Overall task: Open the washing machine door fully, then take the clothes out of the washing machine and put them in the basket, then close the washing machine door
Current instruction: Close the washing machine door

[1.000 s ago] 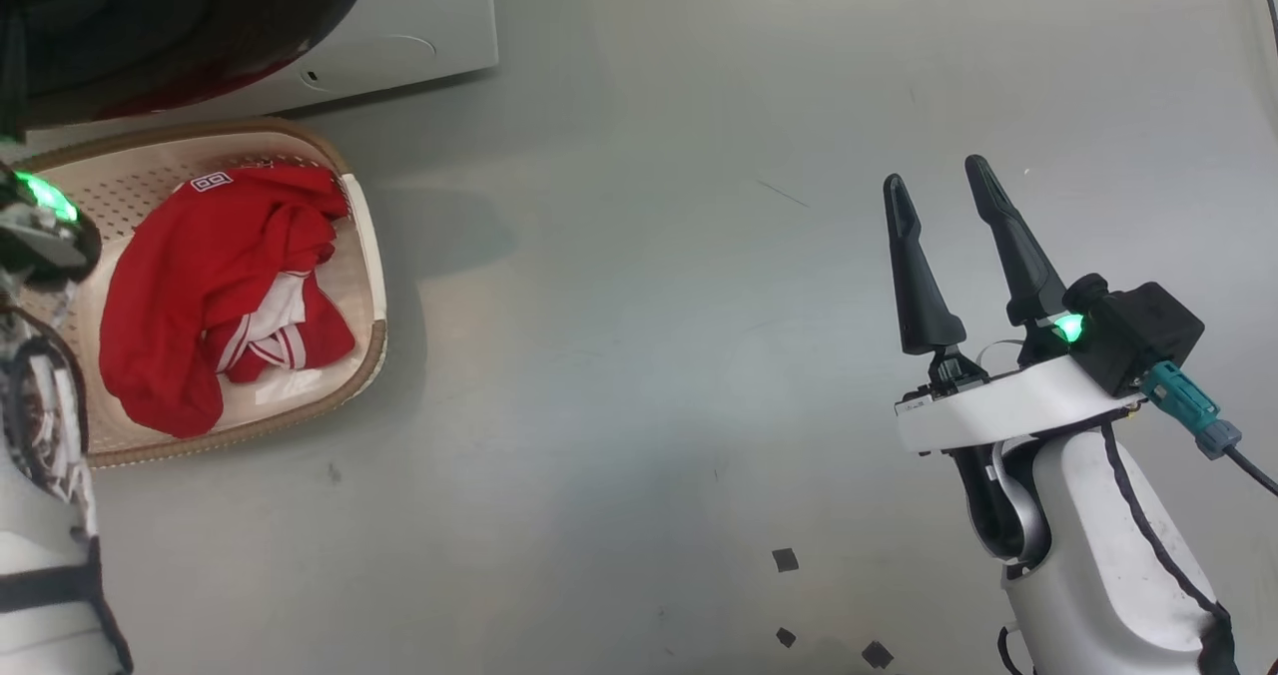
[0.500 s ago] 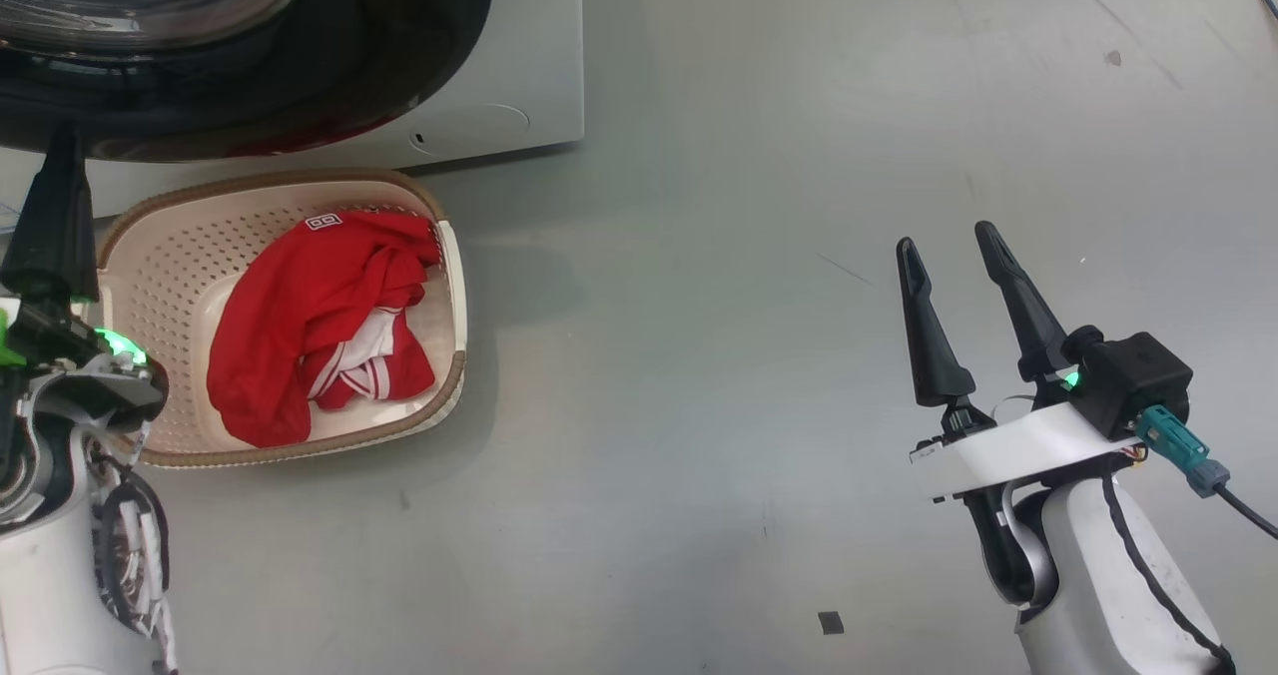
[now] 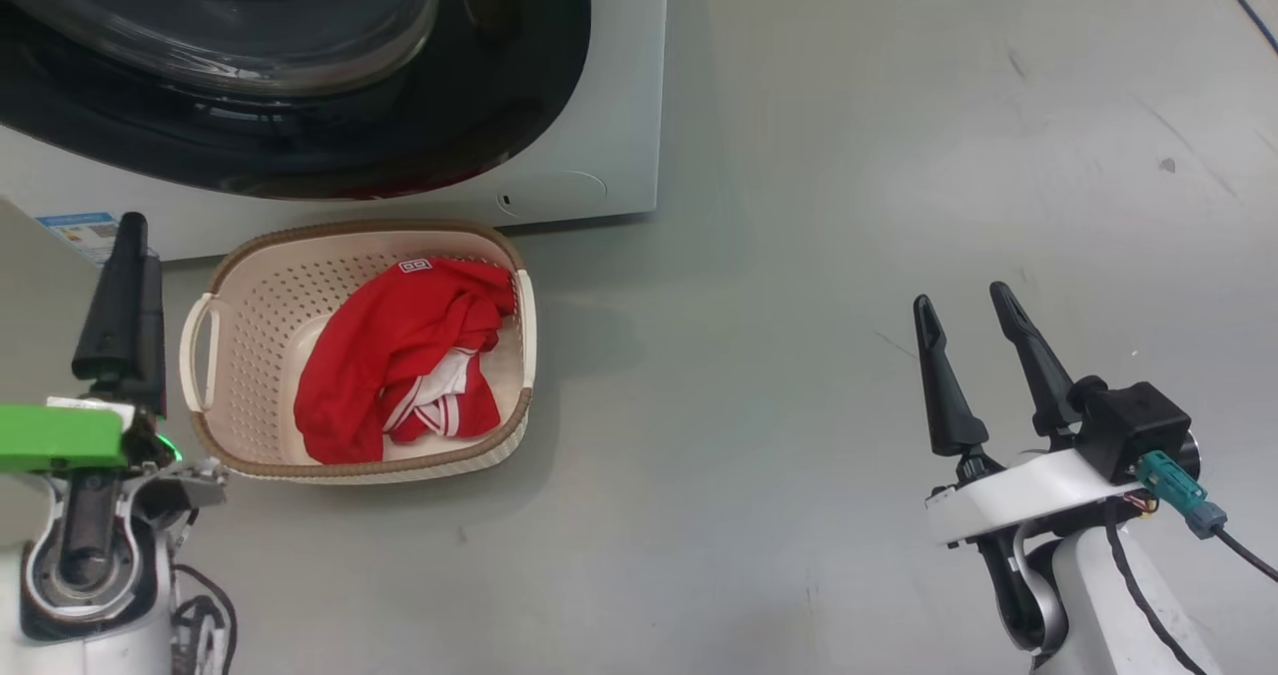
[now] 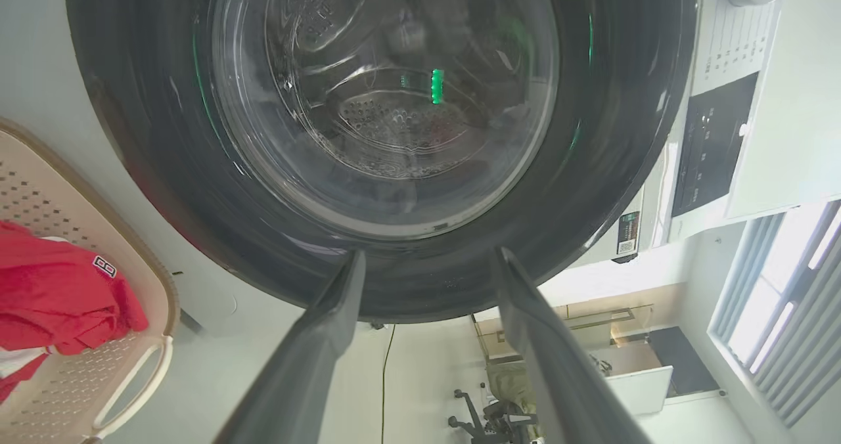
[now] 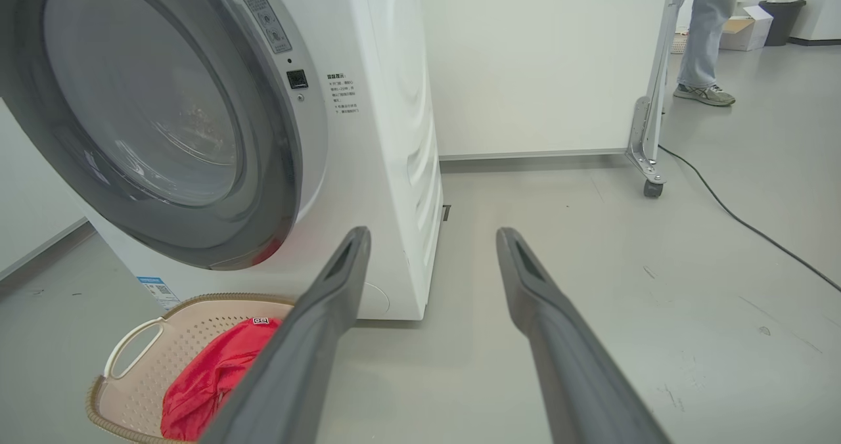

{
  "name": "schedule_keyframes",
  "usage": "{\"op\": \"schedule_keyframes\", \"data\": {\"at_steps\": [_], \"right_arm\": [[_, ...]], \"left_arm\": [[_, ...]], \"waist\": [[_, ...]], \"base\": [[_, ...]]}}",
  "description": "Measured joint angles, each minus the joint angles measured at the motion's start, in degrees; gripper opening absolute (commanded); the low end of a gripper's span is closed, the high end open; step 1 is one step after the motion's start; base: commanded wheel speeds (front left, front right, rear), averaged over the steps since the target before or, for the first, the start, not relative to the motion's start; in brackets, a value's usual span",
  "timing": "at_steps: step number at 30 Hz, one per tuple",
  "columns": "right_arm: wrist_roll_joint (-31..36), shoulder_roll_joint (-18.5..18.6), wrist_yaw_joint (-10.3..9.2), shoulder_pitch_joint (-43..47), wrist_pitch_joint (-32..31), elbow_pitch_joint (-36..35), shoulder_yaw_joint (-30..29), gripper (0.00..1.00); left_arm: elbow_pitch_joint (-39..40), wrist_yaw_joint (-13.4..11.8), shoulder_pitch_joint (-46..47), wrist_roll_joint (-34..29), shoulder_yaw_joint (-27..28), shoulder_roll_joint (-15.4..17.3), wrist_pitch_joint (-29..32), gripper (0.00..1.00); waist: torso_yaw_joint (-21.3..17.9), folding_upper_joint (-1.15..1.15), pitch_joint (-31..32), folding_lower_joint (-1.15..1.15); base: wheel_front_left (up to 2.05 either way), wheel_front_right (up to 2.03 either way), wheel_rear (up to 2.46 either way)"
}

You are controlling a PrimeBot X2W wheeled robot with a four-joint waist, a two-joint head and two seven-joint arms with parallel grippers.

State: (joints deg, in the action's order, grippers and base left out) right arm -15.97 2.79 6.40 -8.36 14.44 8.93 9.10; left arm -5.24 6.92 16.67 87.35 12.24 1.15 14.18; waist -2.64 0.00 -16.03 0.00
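head: clothes (image 3: 399, 355) lay in the basket (image 3: 349, 231), just in front of the washing machine (image 3: 619, 106); right gripper (image 3: 963, 301) hung over the floor (image 3: 759, 355), jaws apart, empty. left wrist: left gripper (image 4: 427, 253) faced the washing machine door (image 4: 164, 168), jaws apart, empty. right wrist: door stood ajar.
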Motion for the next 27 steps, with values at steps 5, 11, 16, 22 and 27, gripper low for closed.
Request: {"op": "schedule_keyframes", "data": {"at_steps": [5, 11, 16, 22, 27], "right_arm": [[0.6, 0.0, 0.00, 1.4, 0.0, 0.3, -0.7, 1.00], [1.1, 0.1, 0.00, 2.6, 0.0, 0.5, -1.5, 1.00], [1.7, 0.2, 0.01, 3.6, 0.0, 0.6, -1.6, 1.00], [2.4, 0.2, 0.02, 5.5, 0.0, 0.9, -1.4, 1.00], [2.5, 0.2, 0.02, 7.8, 0.0, 1.7, -1.3, 1.00]], "left_arm": [[3.6, 0.0, -3.7, -13.1, -5.0, 0.3, -4.3, 1.00], [6.5, 0.0, -6.6, -29.7, -9.9, 5.7, -11.5, 1.00], [6.4, 0.0, -10.1, -43.8, -13.5, 9.8, -17.1, 1.00], [4.4, -0.4, -14.7, -53.7, -16.0, 10.6, -21.5, 1.00], [3.1, -2.7, -17.8, -57.8, -18.3, 10.2, -23.3, 1.00]], "waist": [[1.6, 0.00, 2.3, 0.00], [3.4, 0.00, 5.0, 0.00], [4.4, 0.00, 7.3, 0.00], [5.0, 0.00, 9.7, 0.00], [4.8, 0.00, 11.6, 0.00]], "base": [[0.00, 0.00, 0.00], [0.00, 0.00, 0.00], [0.00, 0.00, 0.00], [0.00, 0.00, 0.00], [0.00, 0.00, 0.00]]}}
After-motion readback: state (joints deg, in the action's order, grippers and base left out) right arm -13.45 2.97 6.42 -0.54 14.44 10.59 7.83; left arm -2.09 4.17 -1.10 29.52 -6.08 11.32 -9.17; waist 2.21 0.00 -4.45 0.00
